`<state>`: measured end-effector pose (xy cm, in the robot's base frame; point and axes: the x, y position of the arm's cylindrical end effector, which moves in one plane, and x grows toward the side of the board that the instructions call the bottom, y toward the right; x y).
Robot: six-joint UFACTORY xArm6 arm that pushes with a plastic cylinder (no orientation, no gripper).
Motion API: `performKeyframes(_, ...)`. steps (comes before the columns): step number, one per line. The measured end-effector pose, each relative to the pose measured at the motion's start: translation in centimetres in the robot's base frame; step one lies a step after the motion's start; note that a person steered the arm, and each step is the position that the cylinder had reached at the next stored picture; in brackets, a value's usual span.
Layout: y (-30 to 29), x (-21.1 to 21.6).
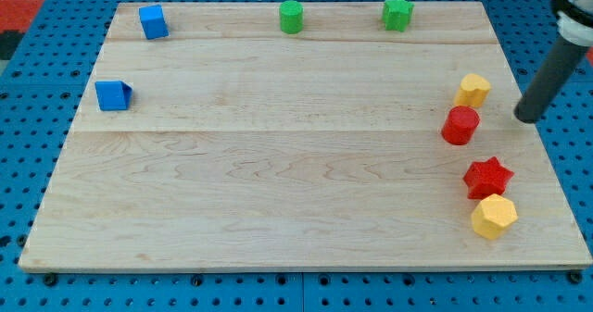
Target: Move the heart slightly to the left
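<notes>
The yellow heart (473, 90) lies near the board's right edge, just above and to the right of a red cylinder (460, 125). My tip (526, 118) rests on the board to the right of the heart and slightly below it, a short gap away and not touching it. The dark rod slants up from the tip to the view's top right corner.
A red star (488, 176) and a yellow hexagon (494, 217) sit close together at the lower right. A green cylinder (292, 17) and a green star (397, 13) lie along the top edge. A blue cube (153, 21) and another blue block (113, 95) are at the left.
</notes>
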<state>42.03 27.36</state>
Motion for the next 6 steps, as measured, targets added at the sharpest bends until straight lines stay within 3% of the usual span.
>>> performKeyframes(3, -5.9, -5.1)
performKeyframes(5, 3.0, 6.2)
performKeyframes(6, 2.9, 10.0)
